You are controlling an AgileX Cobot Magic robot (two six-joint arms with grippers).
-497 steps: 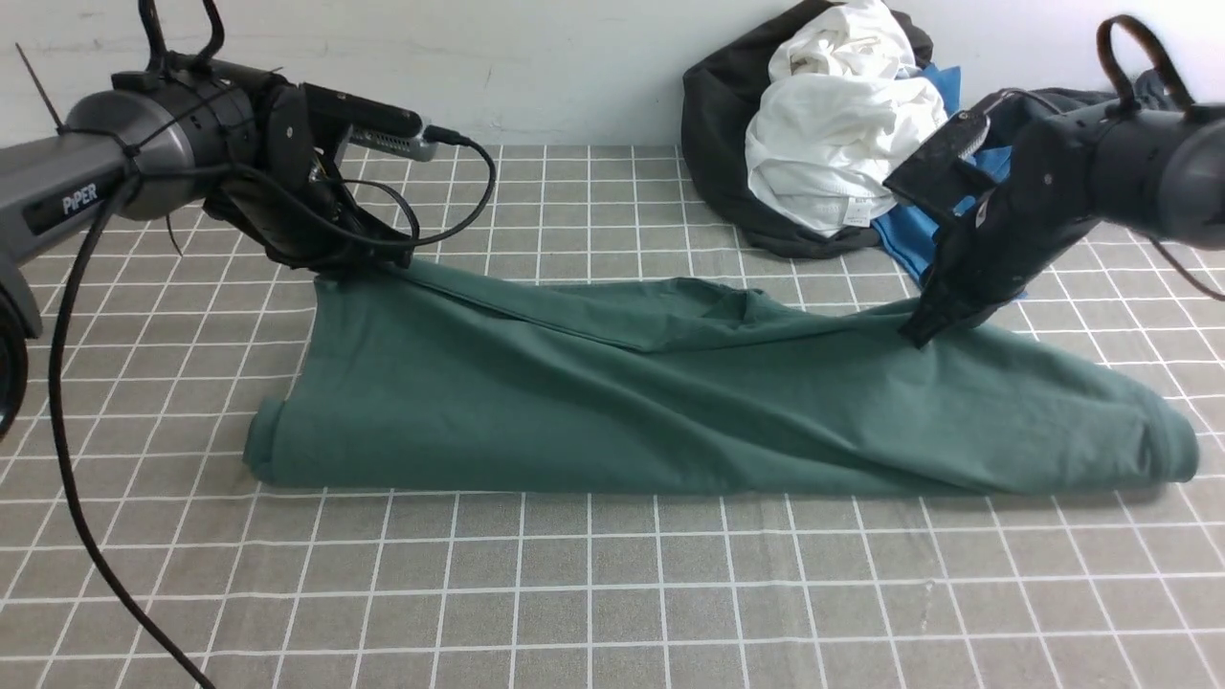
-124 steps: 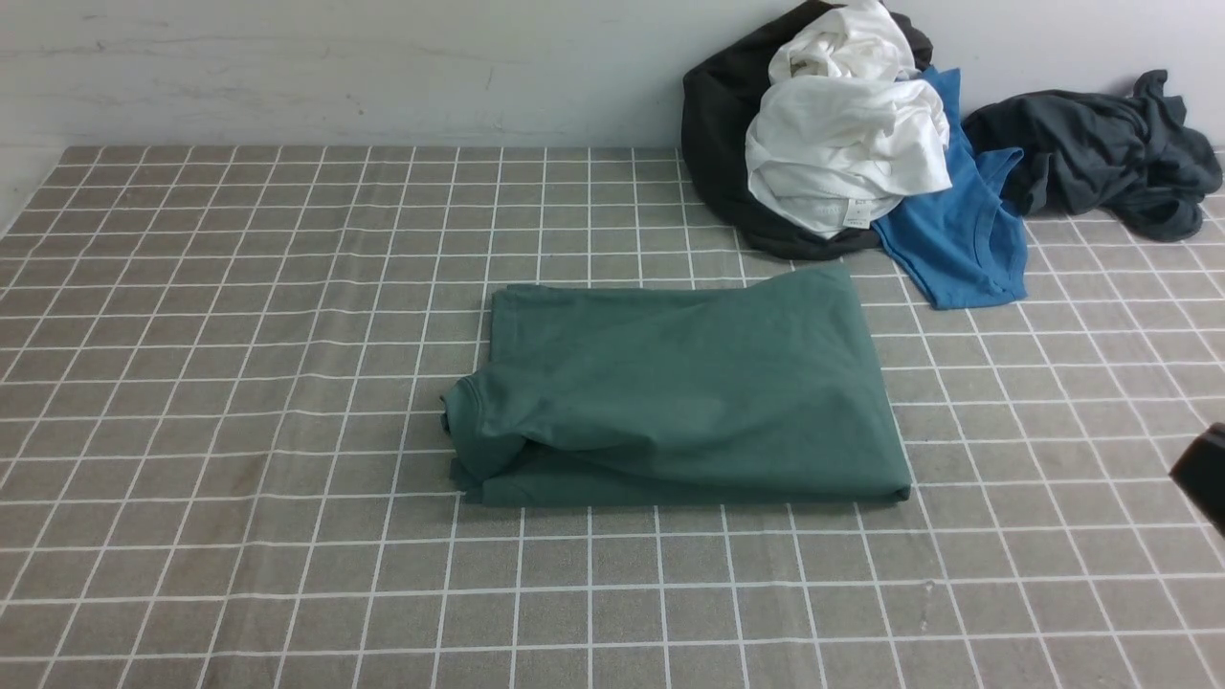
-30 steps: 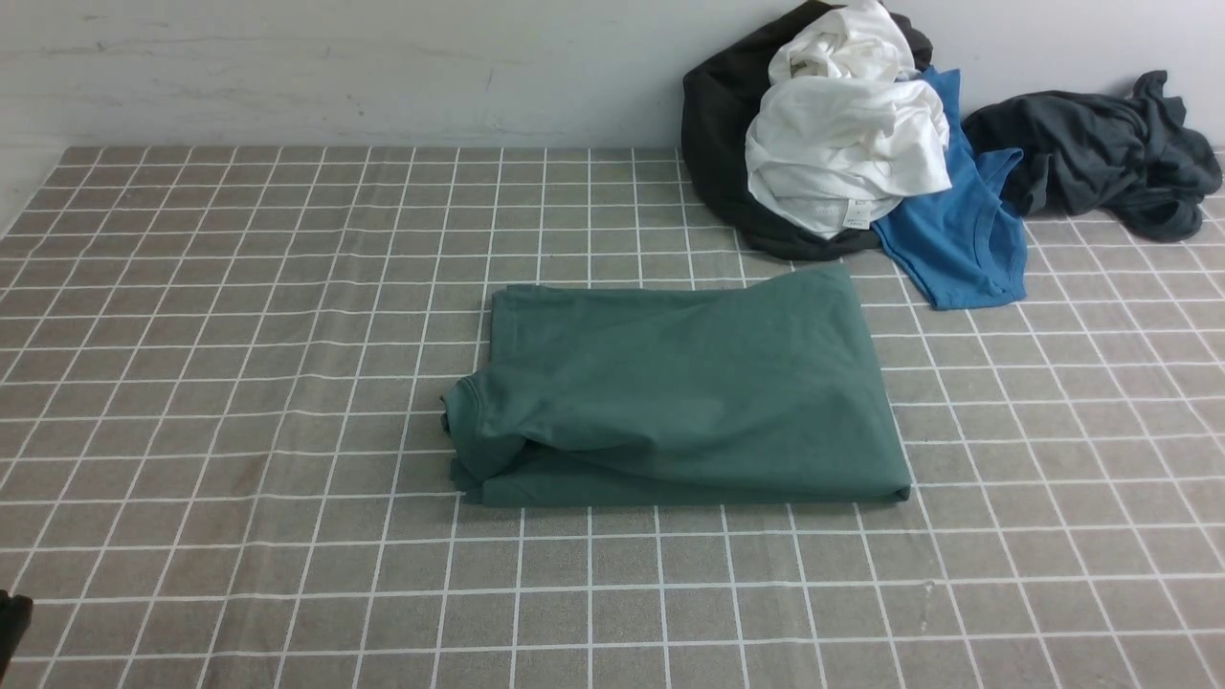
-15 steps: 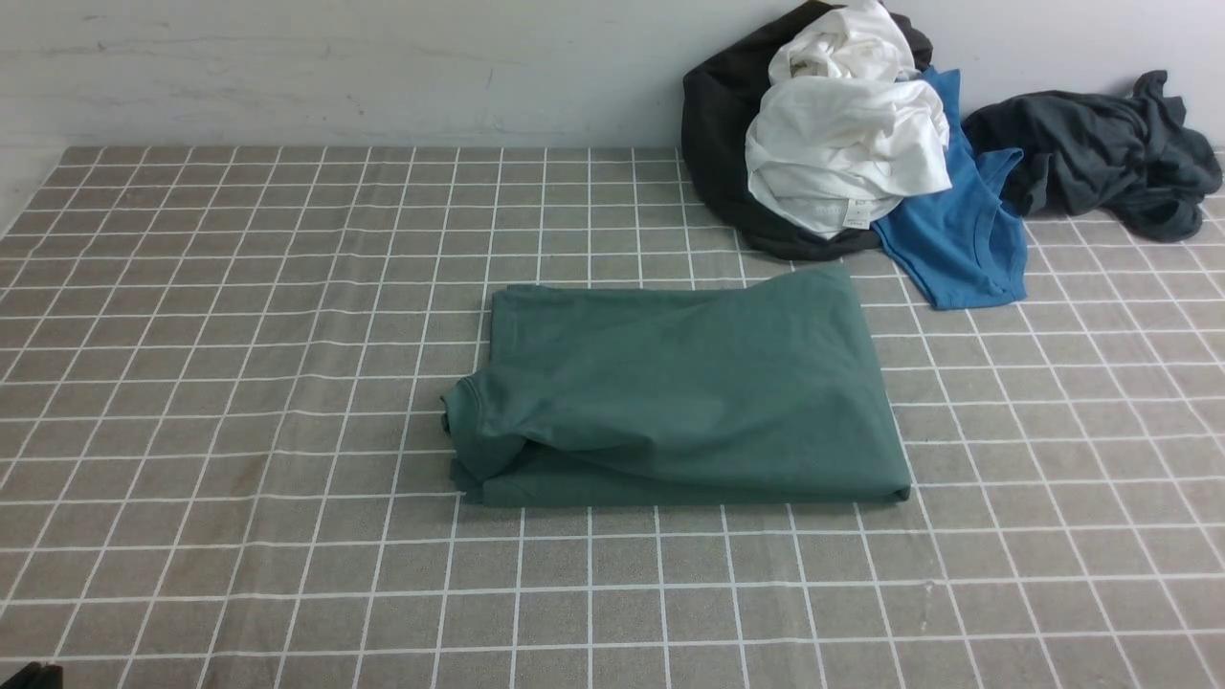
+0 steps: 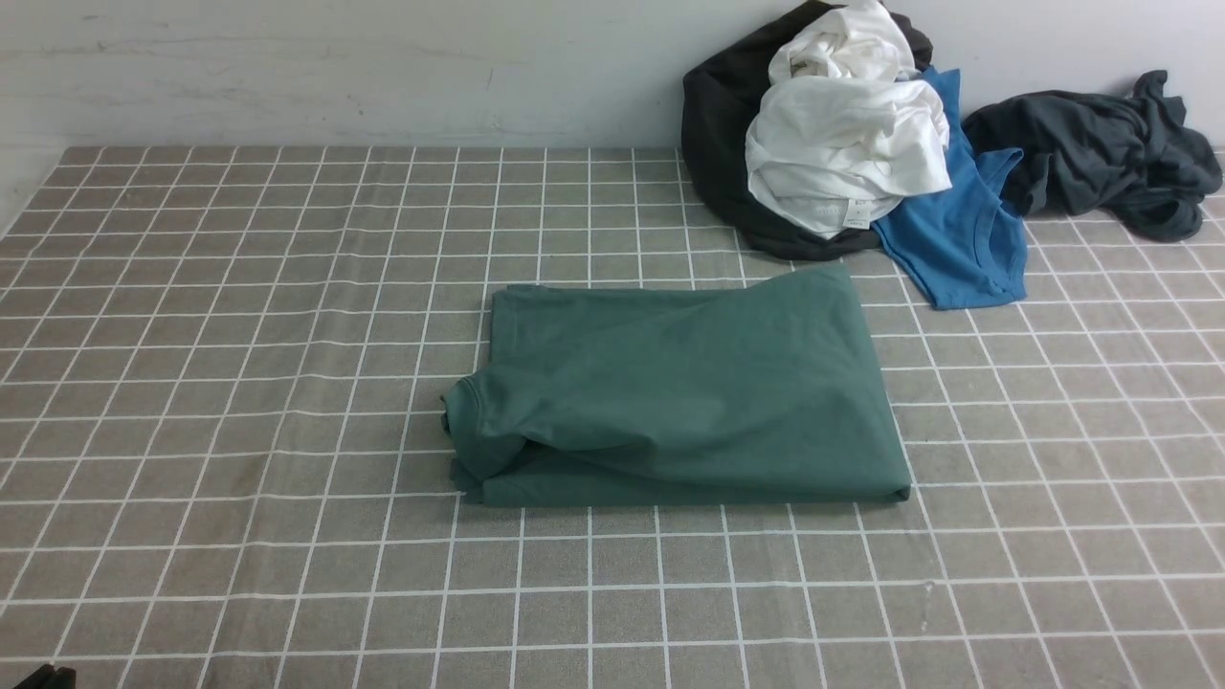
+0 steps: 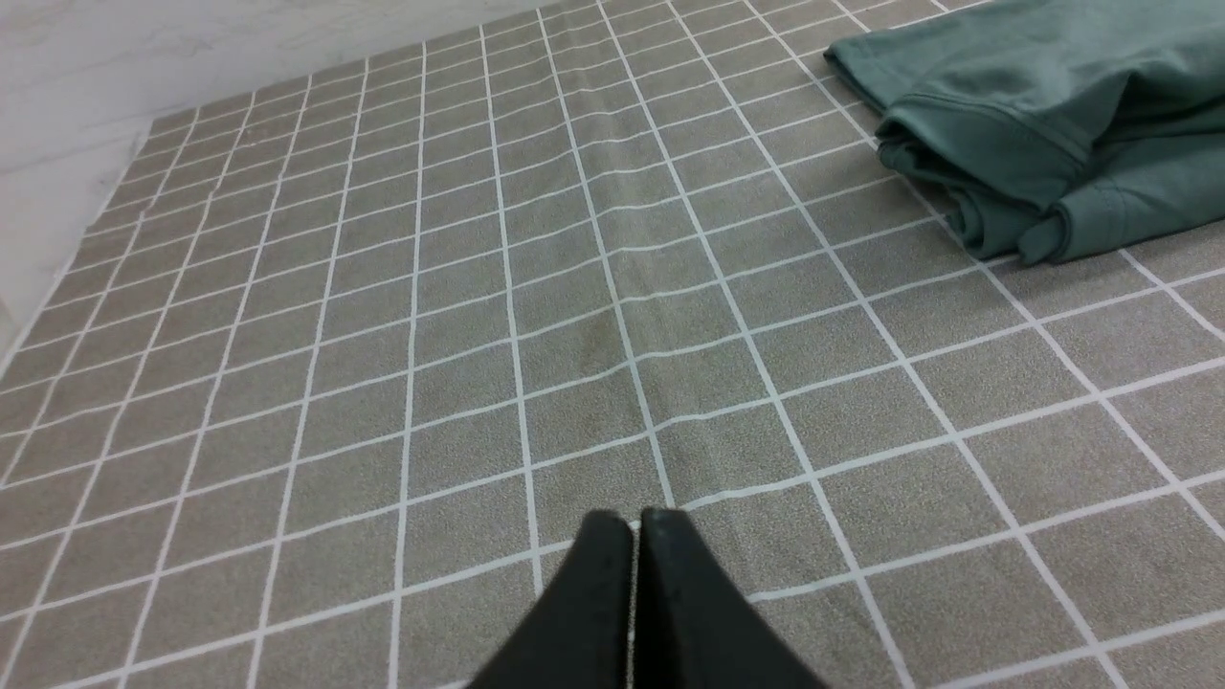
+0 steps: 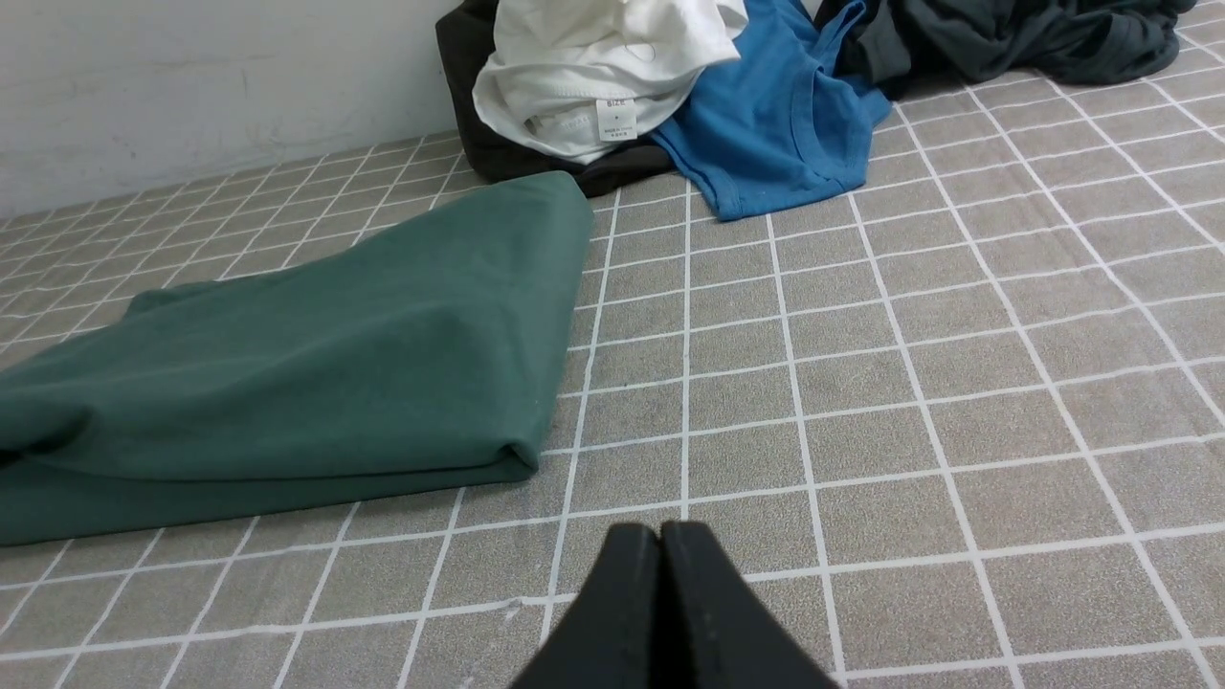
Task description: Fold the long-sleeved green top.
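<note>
Even, diffuse light fills all 3 views, bright but without glare on the matte checked table (image 5: 287, 574) or the pale wall (image 5: 335, 67). Shadows are soft and thin: a narrow dark line under the near edge of the folded green top (image 5: 679, 402), deeper shade in the creases of the clothes pile (image 5: 842, 124). The front view is sharp edge to edge. In both wrist views the closed black fingers (image 6: 632, 593) (image 7: 660, 612) appear slightly soft at the frame's edge, and grid lines fan out strongly with perspective.
</note>
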